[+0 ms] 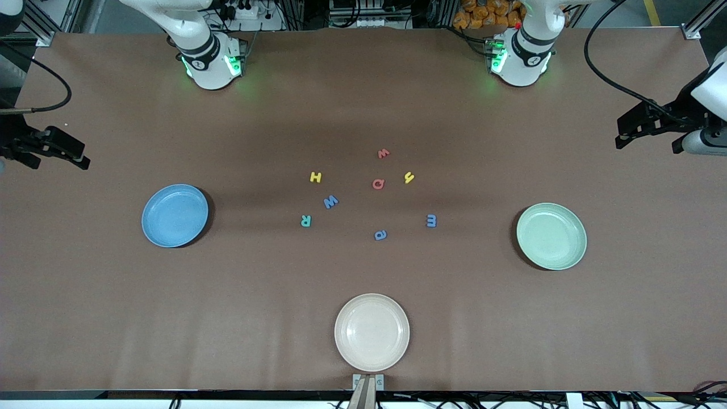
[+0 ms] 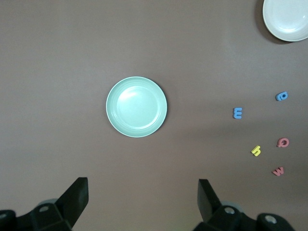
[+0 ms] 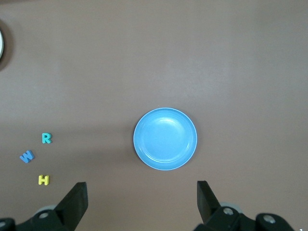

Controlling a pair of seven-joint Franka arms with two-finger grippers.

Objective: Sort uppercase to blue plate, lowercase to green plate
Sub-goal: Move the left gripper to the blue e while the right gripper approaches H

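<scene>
Foam letters (image 1: 369,193) lie unsorted mid-counter, between the two empty-handed pincers, since the left pincer (image 2: 143,202) hangs open above the green plate (image 2: 136,107) and the right pincer (image 3: 142,202) open above the blue plate (image 3: 165,138).

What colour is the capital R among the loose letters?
Teal-green. The capital R shows best in the right wrist view.
</scene>
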